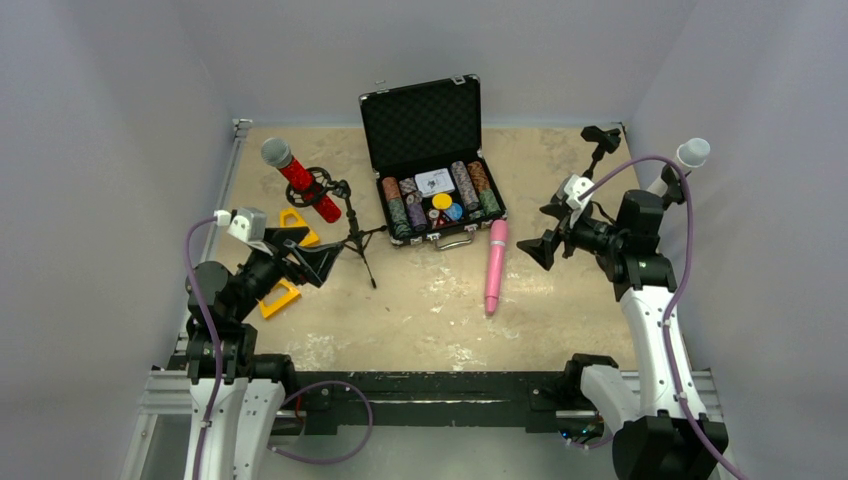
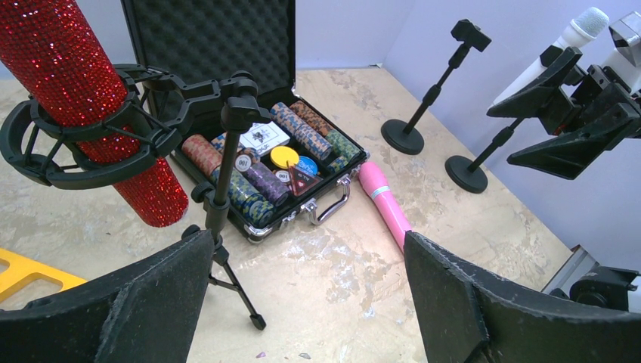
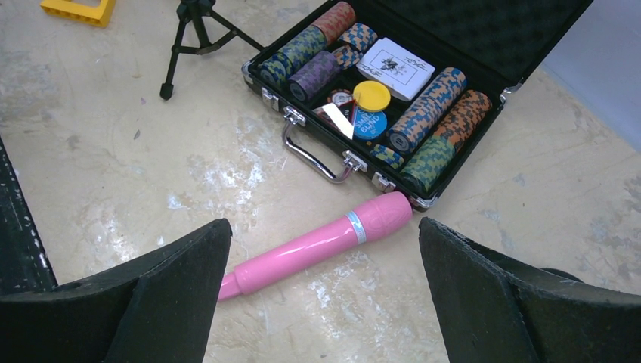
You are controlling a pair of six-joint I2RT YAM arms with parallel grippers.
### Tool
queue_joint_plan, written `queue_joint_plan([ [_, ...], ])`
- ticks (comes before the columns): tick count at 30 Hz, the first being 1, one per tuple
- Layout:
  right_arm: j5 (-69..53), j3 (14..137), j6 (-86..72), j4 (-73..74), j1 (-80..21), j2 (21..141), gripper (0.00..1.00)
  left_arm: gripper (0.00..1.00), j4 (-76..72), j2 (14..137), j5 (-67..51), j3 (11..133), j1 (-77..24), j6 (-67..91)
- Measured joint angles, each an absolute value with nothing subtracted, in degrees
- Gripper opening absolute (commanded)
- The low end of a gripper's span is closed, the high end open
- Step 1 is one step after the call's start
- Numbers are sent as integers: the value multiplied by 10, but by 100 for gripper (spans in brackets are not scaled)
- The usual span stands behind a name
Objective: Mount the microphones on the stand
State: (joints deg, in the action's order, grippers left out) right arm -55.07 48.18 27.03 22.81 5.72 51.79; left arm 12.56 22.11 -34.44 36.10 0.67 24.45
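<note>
Left gripper (image 1: 315, 252) first: its two black fingers (image 2: 128, 318) are spread wide with nothing between them, hanging over the table (image 1: 420, 320) to the left of the poker chip case (image 1: 420, 120). Same deal with the right gripper (image 1: 540, 232). Its fingers (image 3: 499, 302) are wide apart and holding nothing, up in the air to the right of the case.

On to the mics. The glittery red microphone (image 1: 298, 180) sits in the ring mount of the little tripod stand (image 1: 355, 235), left of the case. It's tilted, with the silver grille up and leaning away from the case. The left wrist camera shows the ring wrapped right around the red body.

The pink microphone (image 1: 496, 265) is lying flat on the table at the case's front right corner. Its head is right by that corner (touching or a hair off, can't tell) and the handle points toward the arms.

The white microphone (image 1: 680, 162) is well off to the right of the case, tilted. It looks to be up on a round-base stand (image 2: 467, 170), but the right arm hides where they meet.

A second round-base stand (image 1: 600, 140) is back and to the right of the case, clip on top.

The case itself is open and has rows of chips (image 3: 431, 121) and a card deck (image 3: 397, 66) inside. Two yellow blocks (image 1: 280, 298) lie left of the case, past the tripod.
</note>
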Motion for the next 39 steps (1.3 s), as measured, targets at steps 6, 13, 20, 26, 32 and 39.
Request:
queue_joint_plan([
  [6,-550,482,288,232,58,527,97,99,126,220,-345,361,7,244],
  [13,-547,486,331,270,58,548,97,99,126,216,-345,361,7,244],
  [20,-498,554,384,345,58,583,97,99,126,214,-345,361,7,245],
  [26,-427,620,413,383,58,596,97,99,126,210,-345,361,7,244],
  [32,-384,665,427,404,58,608,97,99,127,210,-345,361,7,244],
  [39,-350,725,454,437,56,635,98,99,129,209,-345,361,7,244],
])
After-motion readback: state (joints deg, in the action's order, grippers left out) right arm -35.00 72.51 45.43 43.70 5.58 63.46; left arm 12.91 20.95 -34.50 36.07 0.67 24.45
